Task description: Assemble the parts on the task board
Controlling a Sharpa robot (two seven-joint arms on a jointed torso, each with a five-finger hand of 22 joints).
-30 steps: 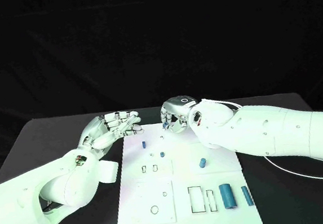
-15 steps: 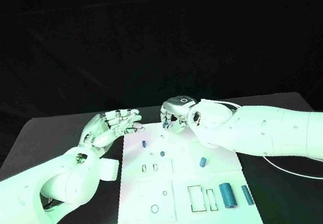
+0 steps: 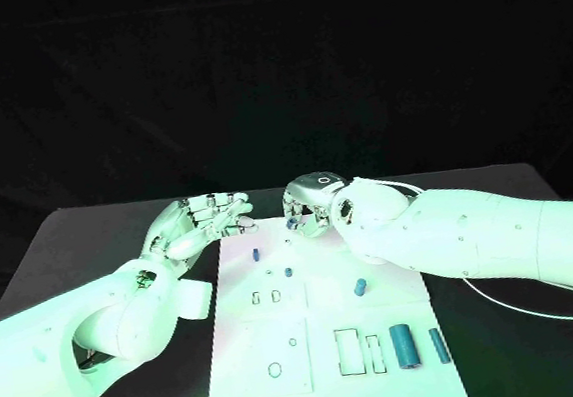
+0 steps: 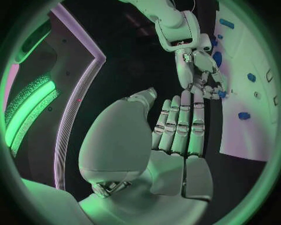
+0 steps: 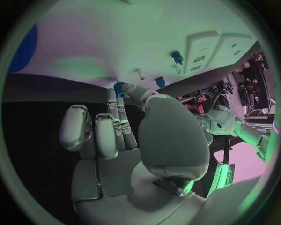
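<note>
Looking down from the head cam, I've got both hands parked at the far end of the task board, facing each other. My right hand hangs over the board's far edge, fingers pointing down, pinching a small blue part between thumb and fingertip; the wrist cam shows that pretty clearly. My left hand sits just off the board's far left corner, over the black table, fingers straight and side by side, thumb apart, holding nothing as far as I can see.

Counting loose blue parts on the board, I get five: a little peg near the far left edge, a tiny one around the middle, a short one toward the right edge, then a fat cylinder and a thin rod side by side at the near right corner. A rectangular slot sits just left of the cylinder. My right forearm covers the board's far right corner.
</note>
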